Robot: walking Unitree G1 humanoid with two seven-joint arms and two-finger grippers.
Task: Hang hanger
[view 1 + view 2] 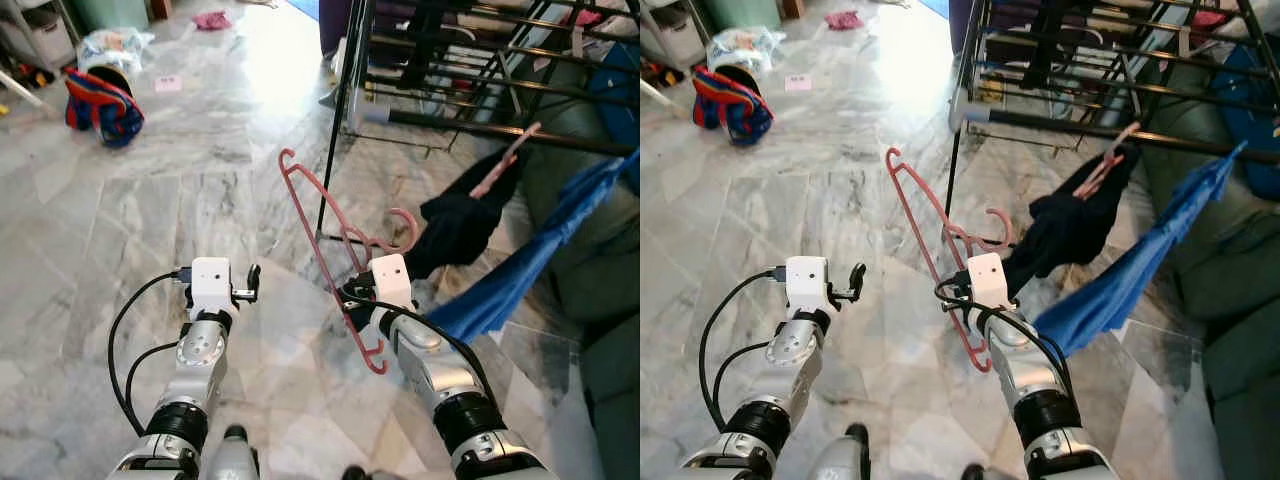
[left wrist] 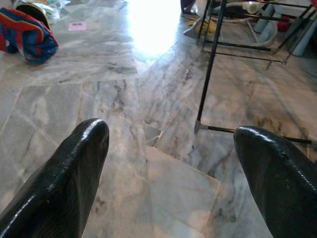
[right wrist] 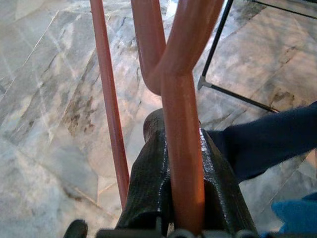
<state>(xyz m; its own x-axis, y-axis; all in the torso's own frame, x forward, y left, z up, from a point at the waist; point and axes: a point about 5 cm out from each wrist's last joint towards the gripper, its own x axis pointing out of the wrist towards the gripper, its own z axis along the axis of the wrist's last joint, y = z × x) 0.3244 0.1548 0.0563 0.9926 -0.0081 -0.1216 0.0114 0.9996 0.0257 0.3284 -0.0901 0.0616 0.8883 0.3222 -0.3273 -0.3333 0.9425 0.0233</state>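
Here the right gripper (image 3: 183,198) is clamping a pink plastic hanger (image 1: 325,255) by one side near its neck, its two black fingers (image 3: 148,183) pressed tight against either side of the bar just below the point where the hanger forks. The hanger is tilting up and away from the robot's right arm, one shoulder reaching toward the black leg of the drying rack (image 1: 345,110), the other end hanging down below the wrist, and its hook (image 1: 405,228) curling up just beside the white camera block on that wrist. It is hanging in the air above the marble floor (image 1: 200,200), not on any rail.

The left gripper (image 2: 171,163) is hovering over the floor with its fingers spread wide and gripping nothing (bare tiles are showing between them).

Ahead and to the right the drying rack is carrying several garments: a dark cloth (image 1: 465,215) is hanging from another pink hanger (image 1: 505,160) on a rail, with a blue cloth (image 1: 530,265) draping down beside it. Far off to the left a red and blue bag (image 1: 100,105) is lying on the floor.
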